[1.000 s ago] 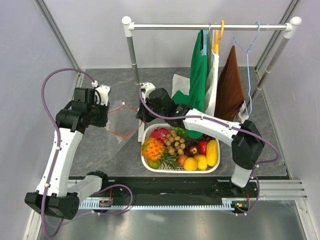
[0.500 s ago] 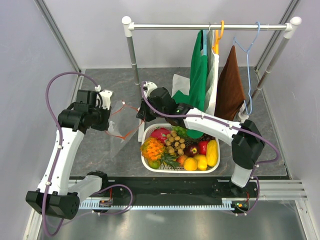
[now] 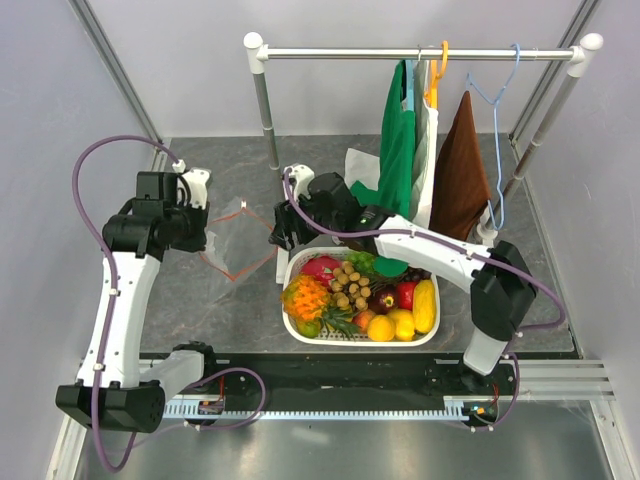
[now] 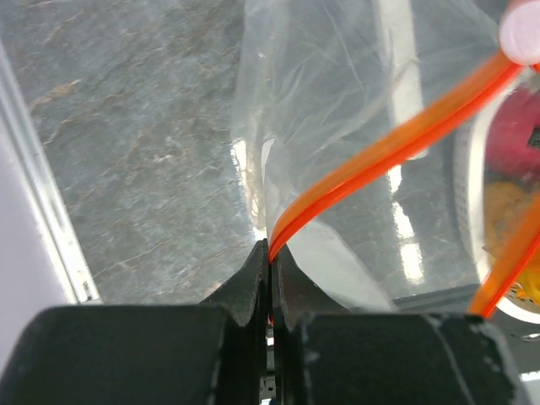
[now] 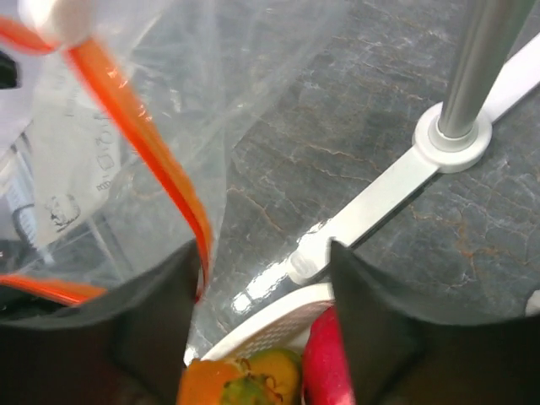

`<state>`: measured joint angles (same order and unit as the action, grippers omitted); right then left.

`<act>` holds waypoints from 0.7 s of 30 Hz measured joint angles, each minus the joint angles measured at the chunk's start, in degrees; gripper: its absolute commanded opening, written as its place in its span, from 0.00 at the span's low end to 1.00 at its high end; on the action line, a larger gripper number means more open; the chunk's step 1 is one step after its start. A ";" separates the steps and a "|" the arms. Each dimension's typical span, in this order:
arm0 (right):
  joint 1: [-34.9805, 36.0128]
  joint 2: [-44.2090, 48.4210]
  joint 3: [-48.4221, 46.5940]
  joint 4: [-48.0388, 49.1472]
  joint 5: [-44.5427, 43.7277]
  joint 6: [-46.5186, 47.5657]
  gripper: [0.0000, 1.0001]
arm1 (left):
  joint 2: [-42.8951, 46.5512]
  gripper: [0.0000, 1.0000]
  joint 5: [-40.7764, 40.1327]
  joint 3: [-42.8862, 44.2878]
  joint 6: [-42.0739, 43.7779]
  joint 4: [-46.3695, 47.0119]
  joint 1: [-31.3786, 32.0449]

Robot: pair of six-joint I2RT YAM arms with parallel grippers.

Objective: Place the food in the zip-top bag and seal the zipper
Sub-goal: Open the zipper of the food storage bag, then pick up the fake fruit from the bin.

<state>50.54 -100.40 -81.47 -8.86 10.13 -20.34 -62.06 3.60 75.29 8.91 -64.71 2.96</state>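
The clear zip-top bag (image 3: 240,240) hangs above the table between my two grippers, its mouth gaping. My left gripper (image 3: 208,244) is shut on the orange-red zipper (image 4: 371,156) at the mouth's left end (image 4: 270,246). The white slider (image 4: 523,29) sits at the strip's far end. My right gripper (image 5: 266,287) is open at the bag's right side, and the zipper (image 5: 152,143) runs down along the inside of its left finger (image 5: 160,325). The food lies in the white basket (image 3: 292,262): an orange pineapple (image 3: 305,297) and yellow lemon-like pieces (image 3: 402,322).
The basket also holds a pink-red fruit (image 3: 320,267), brown longans (image 3: 350,282) and other toy fruit. A clothes rack (image 3: 420,52) with green, white and brown garments stands behind. Its white foot and post (image 5: 447,135) lie close to my right gripper.
My right gripper has opened and let go of the zipper strip. My left gripper has shut on the strip's left end.
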 measured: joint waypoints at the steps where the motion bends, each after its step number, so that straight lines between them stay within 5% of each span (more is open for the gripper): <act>1: -0.02 0.33 -0.02 -0.09 0.57 0.37 0.82 | 0.00 0.02 0.59 -0.20 0.00 0.02 0.00; 4: 0.13 3.10 0.02 -1.33 2.60 1.81 0.92 | 0.00 0.02 2.43 -1.29 0.00 -0.02 0.04; 21: 6.84 27.63 16.59 -11.21 4.50 23.98 0.98 | -1.60 0.02 4.59 -3.48 -0.04 -0.02 0.09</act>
<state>57.39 -72.77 -64.88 -20.08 14.63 3.64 -63.66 8.19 71.81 8.86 -64.73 3.05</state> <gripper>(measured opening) 0.981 0.032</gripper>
